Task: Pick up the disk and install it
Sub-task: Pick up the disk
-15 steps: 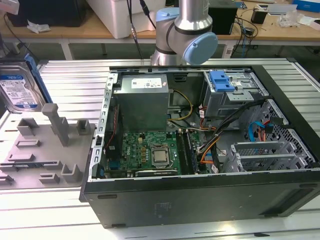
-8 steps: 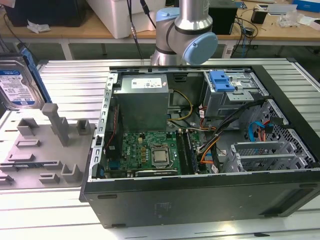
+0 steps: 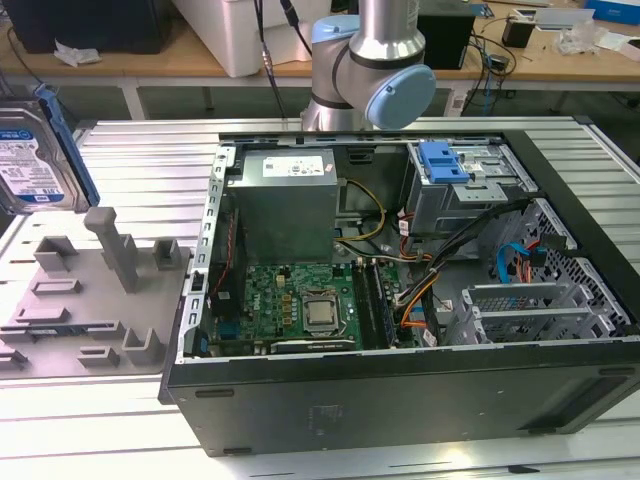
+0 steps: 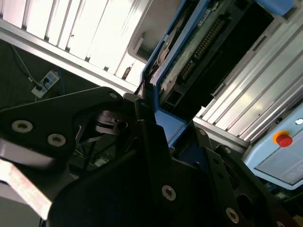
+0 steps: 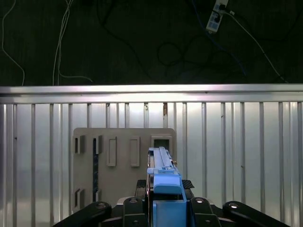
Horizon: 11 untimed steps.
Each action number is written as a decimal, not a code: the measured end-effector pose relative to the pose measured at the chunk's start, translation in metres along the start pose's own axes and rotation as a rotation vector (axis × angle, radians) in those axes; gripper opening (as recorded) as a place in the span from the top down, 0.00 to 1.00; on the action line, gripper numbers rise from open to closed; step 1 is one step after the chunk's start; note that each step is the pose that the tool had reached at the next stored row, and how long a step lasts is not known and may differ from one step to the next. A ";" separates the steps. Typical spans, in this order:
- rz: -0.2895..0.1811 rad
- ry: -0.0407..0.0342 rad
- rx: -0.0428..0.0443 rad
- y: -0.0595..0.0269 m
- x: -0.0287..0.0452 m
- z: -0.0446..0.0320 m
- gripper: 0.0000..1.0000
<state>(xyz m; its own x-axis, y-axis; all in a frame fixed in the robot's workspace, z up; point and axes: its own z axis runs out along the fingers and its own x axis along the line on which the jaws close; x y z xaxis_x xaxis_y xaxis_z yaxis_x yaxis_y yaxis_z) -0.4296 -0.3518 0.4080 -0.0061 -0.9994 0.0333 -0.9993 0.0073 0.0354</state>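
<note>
**Gripper and disk in transit.** My gripper (image 5: 164, 187) pinches the disk (image 5: 161, 163) by its blue-framed edge, one jaw on each side. The disk hangs on edge above the grey fixture plate (image 5: 123, 151), apart from it, at the exterior view's left. Judged step: pick-up done, install not yet. The drive cage (image 3: 440, 205) in the open computer case (image 3: 400, 410) lies well apart; transfer calls for a firm hold and wall clearance.

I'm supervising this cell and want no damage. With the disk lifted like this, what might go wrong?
The gripper pinches the disk by its thin blue bracket edge, so it may tilt or slip. Black cables draped beside the drive cage might snag it.
</note>
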 end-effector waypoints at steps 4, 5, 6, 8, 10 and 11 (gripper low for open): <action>0.000 0.0025 0.0001 0.0002 0.0002 -0.0059 0.63; 0.000 0.0035 0.0000 0.0003 0.0003 -0.0087 0.63; 0.000 0.0039 0.0001 0.0004 0.0004 -0.0101 0.63; 0.000 0.0049 0.0000 0.0005 0.0004 -0.0130 0.63; 0.000 0.0060 0.0000 0.0006 0.0006 -0.0166 0.63; 0.000 0.0063 0.0001 0.0006 0.0006 -0.0179 0.63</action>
<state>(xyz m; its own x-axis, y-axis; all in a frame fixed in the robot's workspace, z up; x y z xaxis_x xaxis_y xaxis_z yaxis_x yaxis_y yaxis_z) -0.4296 -0.3518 0.4260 -0.0061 -0.9992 0.0396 -0.9993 0.0075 0.0353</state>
